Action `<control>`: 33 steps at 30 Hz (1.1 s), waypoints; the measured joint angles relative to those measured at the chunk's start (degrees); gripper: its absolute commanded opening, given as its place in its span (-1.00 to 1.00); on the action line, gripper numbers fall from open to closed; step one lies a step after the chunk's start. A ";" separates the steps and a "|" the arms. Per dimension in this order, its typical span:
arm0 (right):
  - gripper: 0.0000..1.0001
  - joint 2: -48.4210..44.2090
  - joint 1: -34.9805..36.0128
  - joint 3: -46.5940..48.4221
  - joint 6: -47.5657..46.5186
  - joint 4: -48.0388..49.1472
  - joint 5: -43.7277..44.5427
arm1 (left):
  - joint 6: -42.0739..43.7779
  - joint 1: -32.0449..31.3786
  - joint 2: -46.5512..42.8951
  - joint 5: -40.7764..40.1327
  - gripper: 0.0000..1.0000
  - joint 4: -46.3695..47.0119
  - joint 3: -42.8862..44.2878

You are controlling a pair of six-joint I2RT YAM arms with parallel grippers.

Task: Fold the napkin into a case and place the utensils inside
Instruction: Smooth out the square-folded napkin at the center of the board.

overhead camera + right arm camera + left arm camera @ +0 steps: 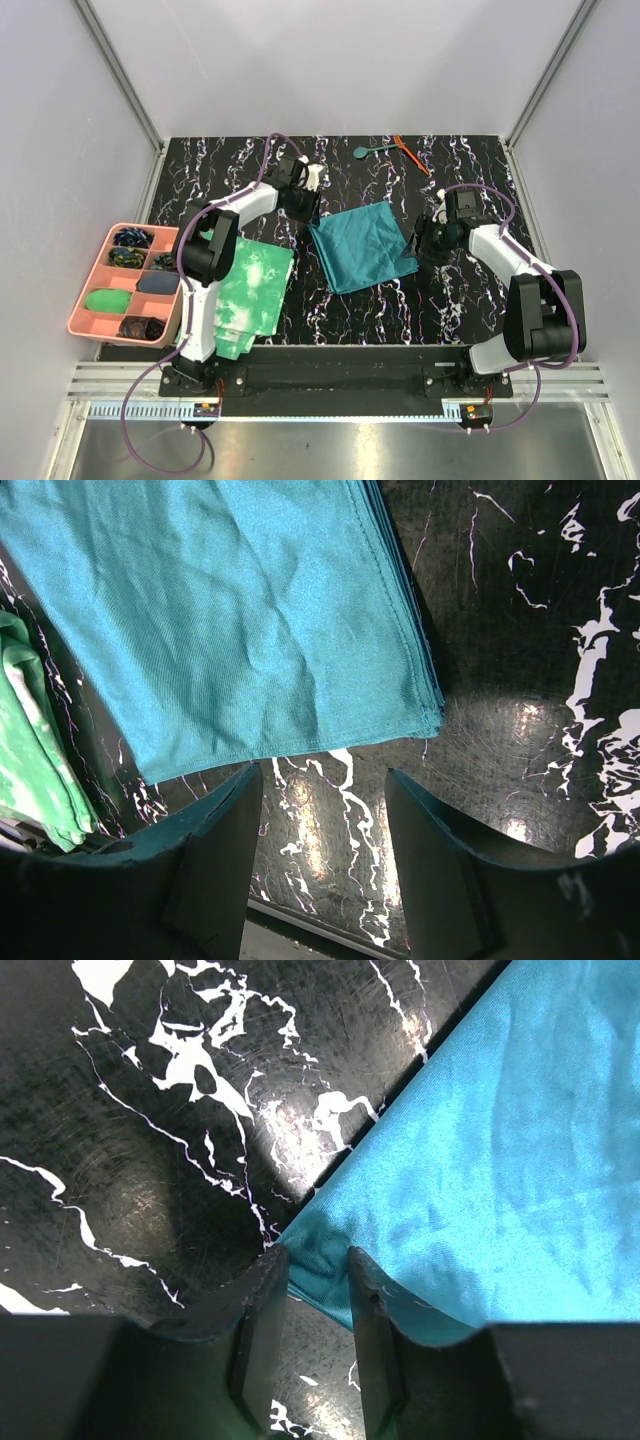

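The dark teal napkin [362, 245] lies folded flat in the middle of the marbled table [470, 190]. The left gripper [318, 1255] has its jaws narrowed around the napkin's far-left corner, but whether they pinch it I cannot tell. The right gripper [322, 785] stands released, just beside the near-right corner. A teal spoon [370, 151] and an orange stick [411, 154] lie at the far edge. The pink tray [90, 278] on the left holds dark patterned cloths, a blue-grey cloth [155, 284] and a green cloth [108, 300], each in its own compartment.

napkin [362, 246]: plain dark teal | table [460, 180]: black, white marbling | cloths [250, 290]: green-white tie-dye | tray [95, 323]: pink
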 measured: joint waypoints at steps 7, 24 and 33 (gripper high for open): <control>0.22 0.00 0.00 -0.04 -0.09 0.02 -0.02 | 0.66 -0.02 -0.11 -0.50 -0.17 -0.39 0.13; 0.24 4.24 -1.16 -1.36 0.00 0.26 -0.42 | -5.49 0.04 -3.91 -6.56 -0.05 -2.45 -2.80; 0.24 8.46 -2.84 -1.33 0.37 1.68 -0.57 | -5.01 0.11 -5.53 -7.13 -0.03 -2.93 -2.99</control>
